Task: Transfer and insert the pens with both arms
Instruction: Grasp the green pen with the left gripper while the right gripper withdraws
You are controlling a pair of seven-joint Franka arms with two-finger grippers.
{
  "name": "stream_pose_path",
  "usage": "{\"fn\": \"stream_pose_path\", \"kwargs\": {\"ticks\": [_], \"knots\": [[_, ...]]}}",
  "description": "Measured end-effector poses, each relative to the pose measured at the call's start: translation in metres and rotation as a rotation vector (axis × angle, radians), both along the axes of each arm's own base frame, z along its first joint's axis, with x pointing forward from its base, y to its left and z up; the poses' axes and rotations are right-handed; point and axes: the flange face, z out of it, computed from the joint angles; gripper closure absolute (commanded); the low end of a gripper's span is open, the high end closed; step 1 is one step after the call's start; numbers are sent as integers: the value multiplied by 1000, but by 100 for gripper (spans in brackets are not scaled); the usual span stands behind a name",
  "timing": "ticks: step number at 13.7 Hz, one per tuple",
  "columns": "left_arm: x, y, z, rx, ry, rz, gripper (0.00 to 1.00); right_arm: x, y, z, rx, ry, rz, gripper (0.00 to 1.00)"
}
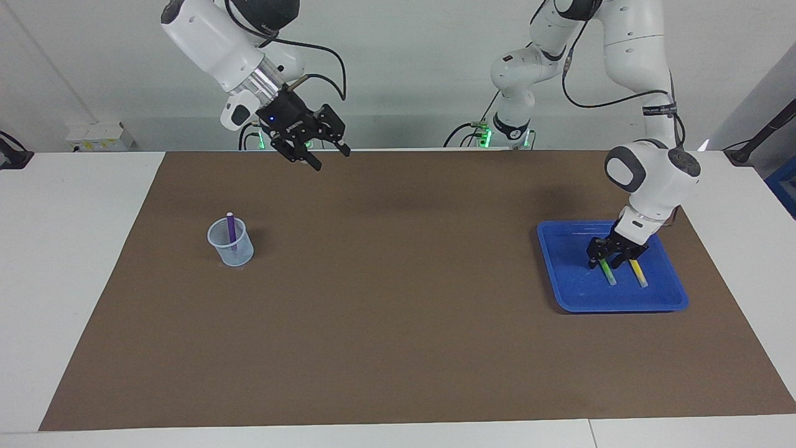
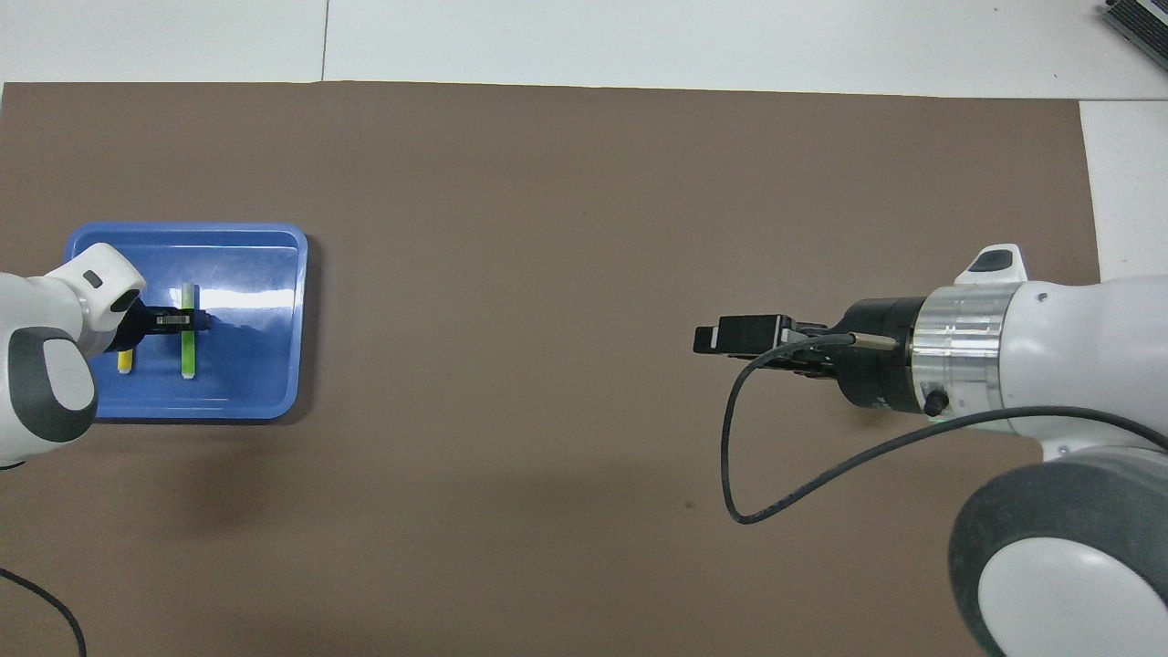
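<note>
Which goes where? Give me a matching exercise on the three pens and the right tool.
1. purple pen
2. green pen
3. yellow pen
4. right tool

A. raised over the mat, open
B. in the tray, at the left tool
C. standing in the cup
D. in the tray, nearest the left arm's end

Pairs: 1-C, 2-B, 3-D, 4-A

Room & bench, as seen on site

White table (image 1: 74,261) w/ brown mat (image 1: 398,311) over most of top; plain pale wall (image 1: 398,74) at rear, even overhead light, soft shadows on mat. Small white box (image 1: 99,135) by wall at one end, blue bin (image 1: 785,186) edge at the other.
</note>
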Motion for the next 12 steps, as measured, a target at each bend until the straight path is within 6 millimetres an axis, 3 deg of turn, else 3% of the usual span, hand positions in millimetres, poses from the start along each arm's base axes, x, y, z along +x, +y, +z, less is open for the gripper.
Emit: {"fn": "stream_pose_path", "kwargs": {"ticks": [4, 7, 9, 12], "knots": [[0, -4, 3, 0, -4, -6, 100, -2, 19, 7, 60, 23, -105, 18], [0, -4, 3, -1, -1, -4, 100, -5, 40, 9, 92, 43, -174, 0], [1, -5, 5, -15, 34, 12, 100, -12, 63, 9, 112, 58, -202, 0], [16, -19, 35, -54, 114, 77, 100, -22, 87, 8, 127, 58, -204, 0]]}}
